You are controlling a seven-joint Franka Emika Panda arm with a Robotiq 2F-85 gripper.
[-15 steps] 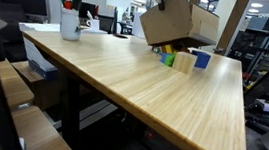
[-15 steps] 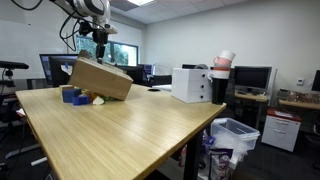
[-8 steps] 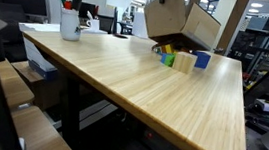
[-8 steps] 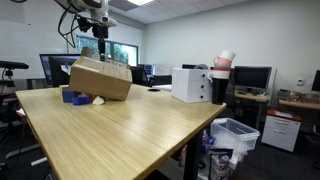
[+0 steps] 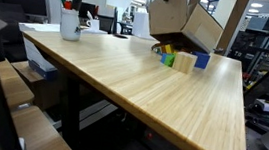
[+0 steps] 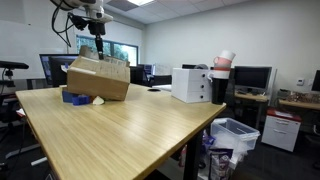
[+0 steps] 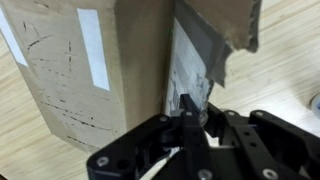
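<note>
Above the desk's far end: you hold the cardboard box [image 5: 183, 23] clear of the desk [image 5: 123, 89], hanging tilted over the small blocks [image 5: 179, 61].
Tool: your tool [image 7: 190, 108] is clamped tight on one thin flap [image 7: 205, 45] at the box's open edge. Nothing else supports the box.
Grip risk: the flap looks ragged and torn in the wrist view. It could tear further or slide out of the pinch, and the box would drop.
Swing risk: hung from one edge, the box can pivot if you move fast or jerk.
Below: a fall or a low pass would likely knock the blocks, perhaps over the desk's far edge.
Unseen: you cannot tell whether anything lies inside the box. Hidden weight would make a slip more likely.
</note>
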